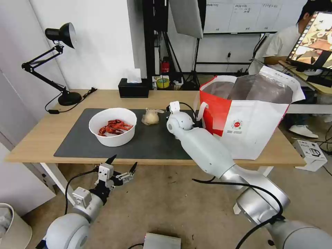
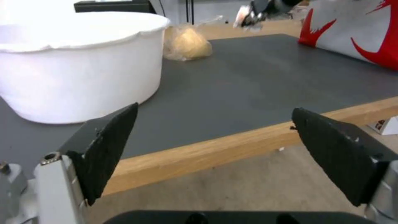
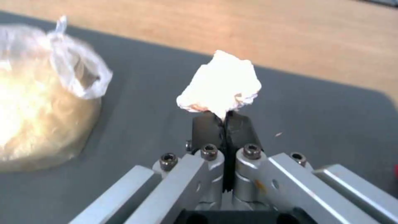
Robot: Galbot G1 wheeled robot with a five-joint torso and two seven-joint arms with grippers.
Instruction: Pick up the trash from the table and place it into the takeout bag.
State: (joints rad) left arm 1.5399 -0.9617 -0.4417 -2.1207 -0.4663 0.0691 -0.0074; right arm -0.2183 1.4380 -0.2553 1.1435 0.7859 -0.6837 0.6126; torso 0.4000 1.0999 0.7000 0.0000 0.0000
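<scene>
Pinching the tissue (image 3: 219, 84) above the mat (image 3: 323, 124), right gripper (image 3: 225, 119) beside the bag (image 1: 254, 117); left gripper (image 2: 215, 146) agape just off the table edge

Left gripper (image 2: 213, 137) spread wide, hanging just off the wooden table edge (image 2: 232, 144). On the dark grey mat (image 2: 257, 84): white round bowl (image 2: 79, 62) near that edge, knotted clear bag with beige lump (image 2: 186, 43) just right of it. Red-and-white takeout bag (image 2: 356, 31) well apart from bowl.

Knotted clear bag between bowl (image 1: 112, 126) and takeout bag (image 1: 254, 117).
</scene>
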